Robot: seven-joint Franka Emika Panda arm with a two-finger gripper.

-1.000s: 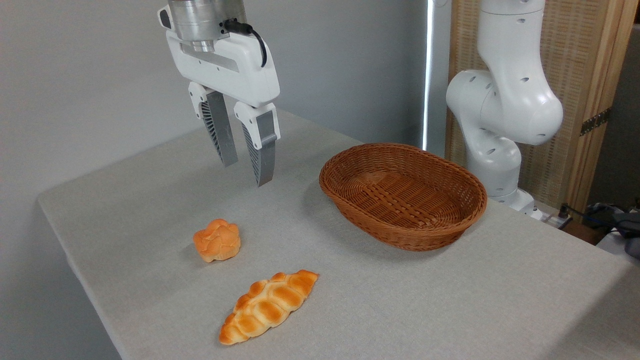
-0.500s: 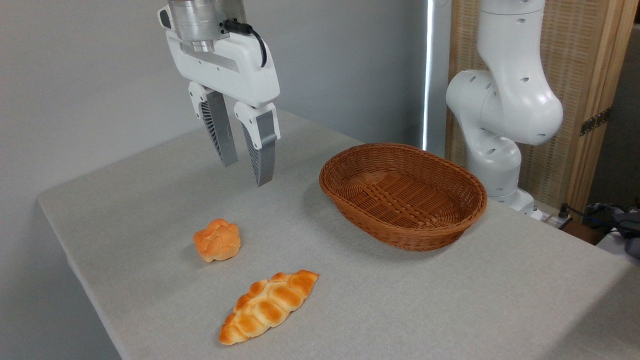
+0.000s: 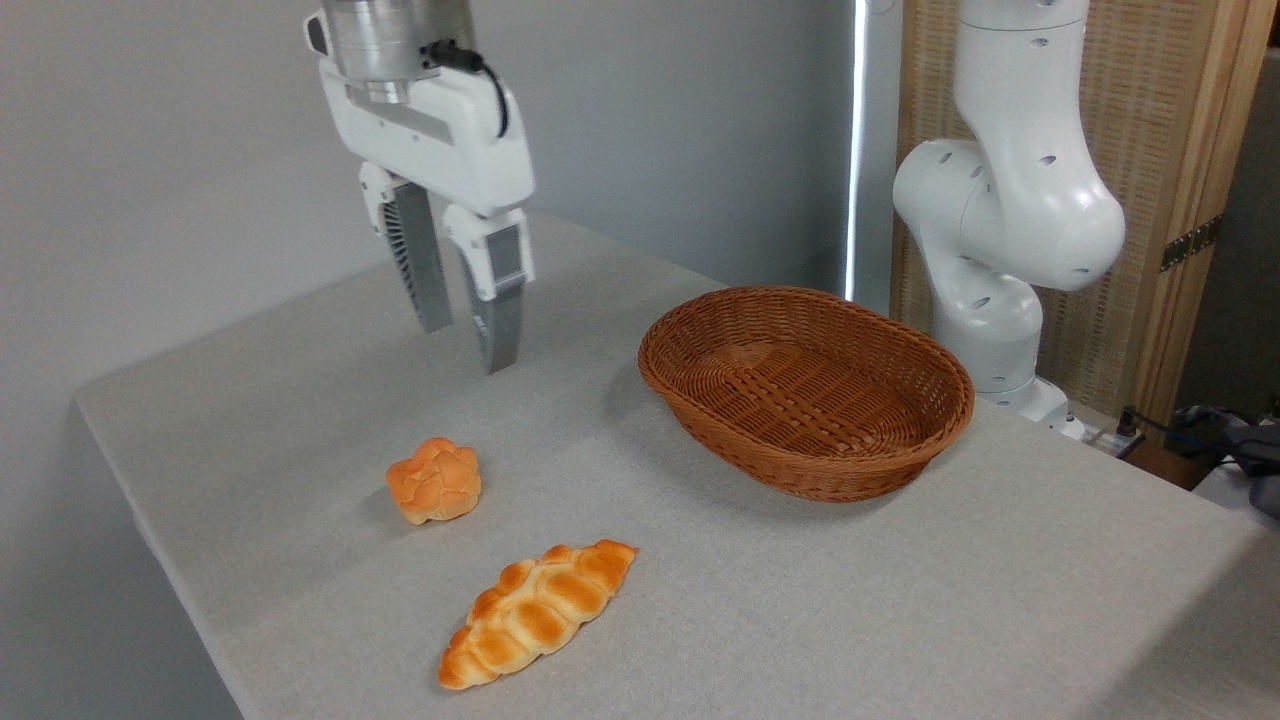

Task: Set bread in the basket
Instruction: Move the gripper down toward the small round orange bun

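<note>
Two fingers of your claw (image 3: 465, 345) hang apart and empty, high over the counter (image 3: 900, 600), because the bread (image 3: 434, 481) lies low and free below them, well apart from the empty basket (image 3: 806, 390), ready for your descent.

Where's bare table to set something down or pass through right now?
Widest free patch: front right, bordered by the basket, braided loaf and table edges. Another lies at back left, below the raised open hand. Tightest: between the bun and loaf.
</note>
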